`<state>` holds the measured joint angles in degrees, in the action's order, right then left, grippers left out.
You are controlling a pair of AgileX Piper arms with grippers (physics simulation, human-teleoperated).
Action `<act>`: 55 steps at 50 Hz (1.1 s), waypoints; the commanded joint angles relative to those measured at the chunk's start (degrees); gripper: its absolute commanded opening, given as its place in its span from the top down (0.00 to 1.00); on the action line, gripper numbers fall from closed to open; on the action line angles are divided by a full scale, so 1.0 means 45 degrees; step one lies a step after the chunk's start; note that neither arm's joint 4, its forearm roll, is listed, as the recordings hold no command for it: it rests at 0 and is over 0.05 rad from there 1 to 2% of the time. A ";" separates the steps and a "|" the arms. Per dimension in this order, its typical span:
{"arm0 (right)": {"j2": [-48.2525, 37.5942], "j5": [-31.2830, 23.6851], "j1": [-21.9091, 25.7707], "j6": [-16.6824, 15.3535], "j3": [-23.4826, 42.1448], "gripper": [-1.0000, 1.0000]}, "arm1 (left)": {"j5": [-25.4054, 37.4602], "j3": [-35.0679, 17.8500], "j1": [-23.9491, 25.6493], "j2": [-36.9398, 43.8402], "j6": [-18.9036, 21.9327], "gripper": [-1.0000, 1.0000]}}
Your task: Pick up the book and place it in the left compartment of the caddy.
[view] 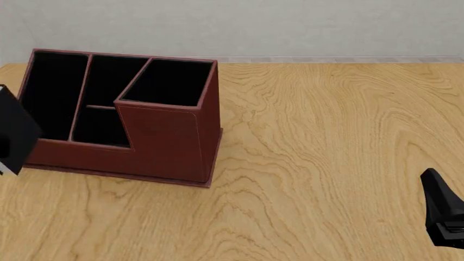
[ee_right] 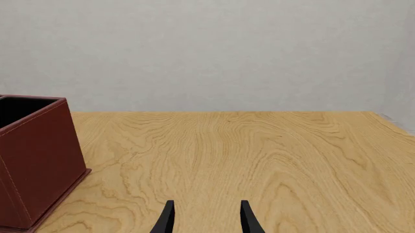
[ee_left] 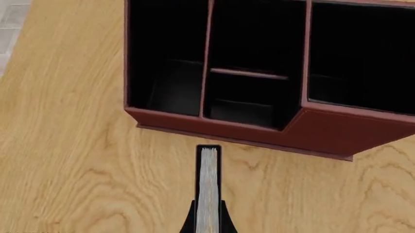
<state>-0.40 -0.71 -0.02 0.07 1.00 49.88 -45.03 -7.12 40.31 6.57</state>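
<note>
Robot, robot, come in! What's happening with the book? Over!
Left end effector shut on book, near caddy. Right end effector open, idle. Left compartment unblocked.

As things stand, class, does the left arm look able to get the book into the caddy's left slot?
Probably yes. The left gripper holds the book upright just short of the caddy. The long left slot is open on top, with nothing seen between. The book must still rise over the low front wall.

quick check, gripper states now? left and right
Left gripper: shut on the book, held edge-up short of the caddy.
Right gripper: open, holding nothing, over bare table.
</note>
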 commanded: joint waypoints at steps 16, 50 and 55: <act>0.0002 0.0094 -0.0003 -0.0005 -0.0090 0.00 | -0.0635 -0.0796 -0.0925 0.1093 0.0626 1.00; 0.0003 0.0095 0.0001 -0.0004 -0.0090 0.00 | -0.1395 -0.2373 -0.1082 0.3294 0.0591 1.00; 0.0004 0.0095 0.0000 -0.0007 -0.0090 0.00 | -0.1726 -0.2522 -0.1154 0.3774 0.0671 1.00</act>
<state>-0.40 -0.71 -0.02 0.07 1.00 44.50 -54.84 -11.75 54.18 8.62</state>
